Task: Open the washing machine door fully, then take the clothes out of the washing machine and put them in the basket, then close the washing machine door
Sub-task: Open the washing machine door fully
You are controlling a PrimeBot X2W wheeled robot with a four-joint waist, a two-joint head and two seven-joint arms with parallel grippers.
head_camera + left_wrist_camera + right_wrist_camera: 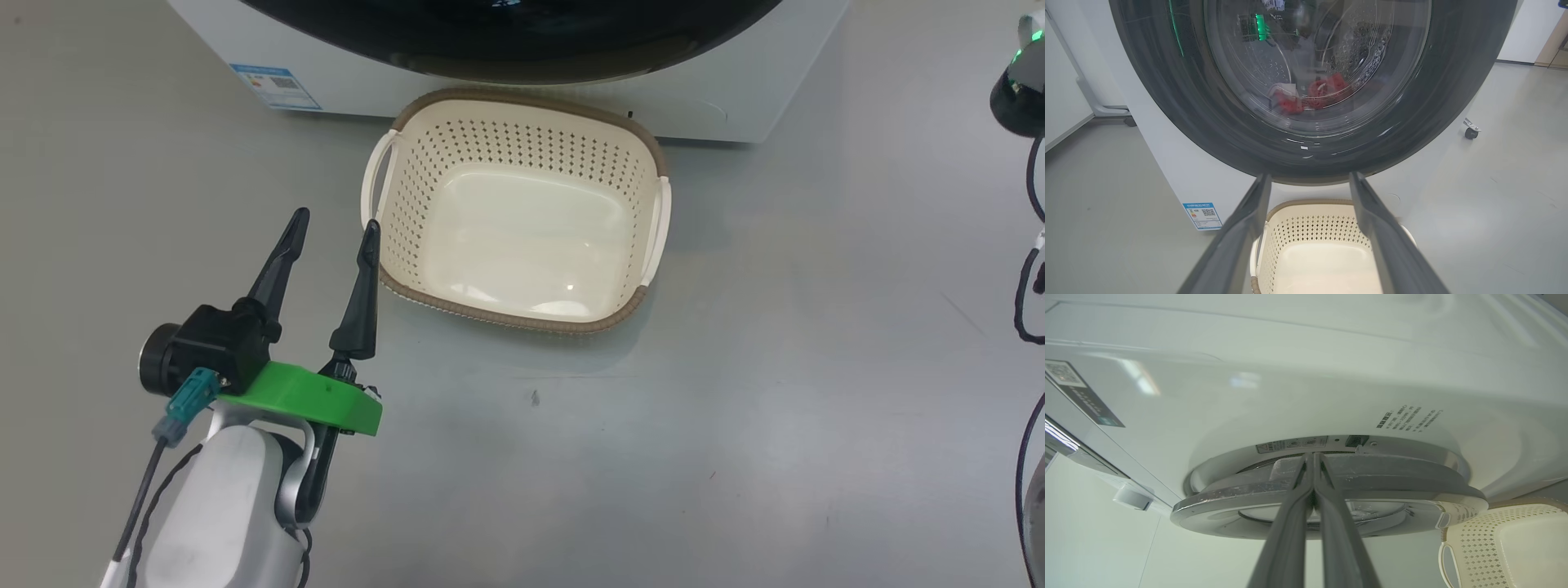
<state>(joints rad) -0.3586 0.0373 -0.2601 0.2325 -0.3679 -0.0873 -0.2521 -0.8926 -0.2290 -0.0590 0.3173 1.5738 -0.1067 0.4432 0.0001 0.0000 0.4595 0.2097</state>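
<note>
The washing machine [735, 98] stands ahead, and its glossy black door [1453, 102] stands slightly ajar from the white front. Through the door's glass the red and white clothes [1327, 90] lie low in the drum. The cream basket [506, 314] sits empty on the floor right below the door. My left gripper [337, 219] hovers open at the basket's left front corner, holding nothing. My right gripper [1313, 454] is shut on nothing. Its tips rest at the door's edge [1229, 498], where the rim stands off the machine front [1290, 375].
A blue label with a QR code [1203, 215] marks the washer's lower left corner. A dark part with a green light [1016, 90] and cables hang at the head view's right edge. Grey floor spreads around the basket [1310, 228]. A small castor [1470, 131] stands right of the machine.
</note>
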